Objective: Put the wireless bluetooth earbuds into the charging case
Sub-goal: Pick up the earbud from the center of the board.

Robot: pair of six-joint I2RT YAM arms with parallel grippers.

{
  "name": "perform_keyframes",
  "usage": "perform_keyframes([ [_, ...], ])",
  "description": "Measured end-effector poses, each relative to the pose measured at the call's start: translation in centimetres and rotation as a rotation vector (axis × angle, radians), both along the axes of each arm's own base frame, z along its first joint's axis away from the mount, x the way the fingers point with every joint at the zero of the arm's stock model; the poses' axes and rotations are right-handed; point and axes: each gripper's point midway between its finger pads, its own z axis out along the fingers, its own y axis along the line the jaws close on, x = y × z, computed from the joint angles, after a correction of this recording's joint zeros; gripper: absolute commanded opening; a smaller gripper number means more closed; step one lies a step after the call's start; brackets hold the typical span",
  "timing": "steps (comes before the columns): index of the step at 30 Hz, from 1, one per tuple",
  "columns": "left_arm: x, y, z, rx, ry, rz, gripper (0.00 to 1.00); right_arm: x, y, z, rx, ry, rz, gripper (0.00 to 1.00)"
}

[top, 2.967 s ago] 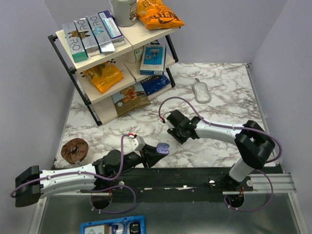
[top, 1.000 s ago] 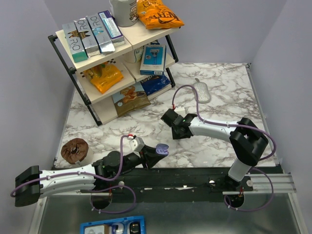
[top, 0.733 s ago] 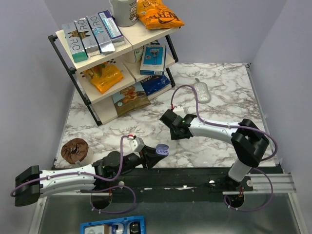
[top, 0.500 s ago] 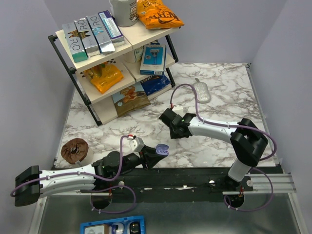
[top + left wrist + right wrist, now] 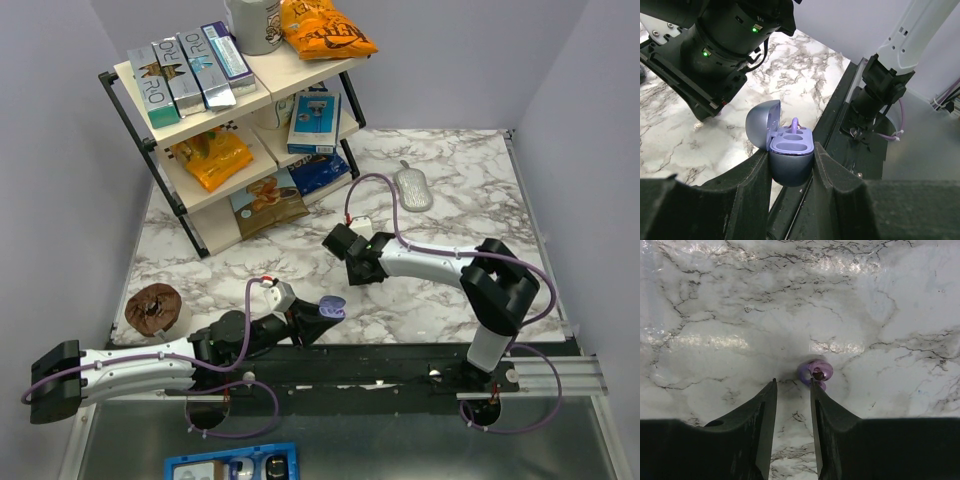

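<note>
So compared with three seconds back, the right gripper (image 5: 793, 384) has slid left and a bit toward the shelf (image 5: 150, 150), cable loop swinging over with it. Most of that was already done a second ago, and since then it's only crept. The left gripper (image 5: 791, 159) hasn't budged: same spot by the near edge of the table (image 5: 470, 170), clamped on the case (image 5: 789, 167) with a finger on each side of the body. The case is upright with its lid (image 5: 761, 127) flipped open. Count-wise, that's one case and two purple earbuds I can see. The seated bud (image 5: 794, 126) is in the case with its stem poking up, though I can't tell if it's fully down. The loose bud (image 5: 815, 372) lies on the marble right at the tip of the right-hand finger in the right wrist view. It's off to the side of the gap, not between the fingers, and I can't tell if it's touching. Those fingers are a narrow slot apart, with bare marble showing between them, holding nothing. Elsewhere there's one grey oval thing (image 5: 413, 188) on the far side of the table, one brown-topped roll (image 5: 153, 310) at the left edge and one blue tray (image 5: 230, 466) below the table. The shelf's top tier has four boxes (image 5: 190, 70), one white tub (image 5: 255, 22) and one orange bag (image 5: 325, 28).
</note>
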Motion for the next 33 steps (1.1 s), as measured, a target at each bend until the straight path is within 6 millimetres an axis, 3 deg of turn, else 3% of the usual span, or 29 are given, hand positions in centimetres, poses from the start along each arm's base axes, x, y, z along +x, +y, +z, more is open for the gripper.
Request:
perform_keyframes([
  [8, 0.0, 0.0, 0.0, 0.000, 0.001, 0.000, 0.00, 0.3, 0.1, -0.3, 0.001, -0.005, -0.002, 0.40],
  [23, 0.0, -0.1, -0.5, 0.015, 0.006, 0.000, 0.00, 1.0, -0.2, -1.1, 0.009, -0.018, -0.007, 0.28],
  [33, 0.0, -0.1, -0.7, 0.022, 0.009, 0.000, 0.00, 1.1, -0.6, -1.2, 0.014, -0.042, -0.011, 0.08],
])
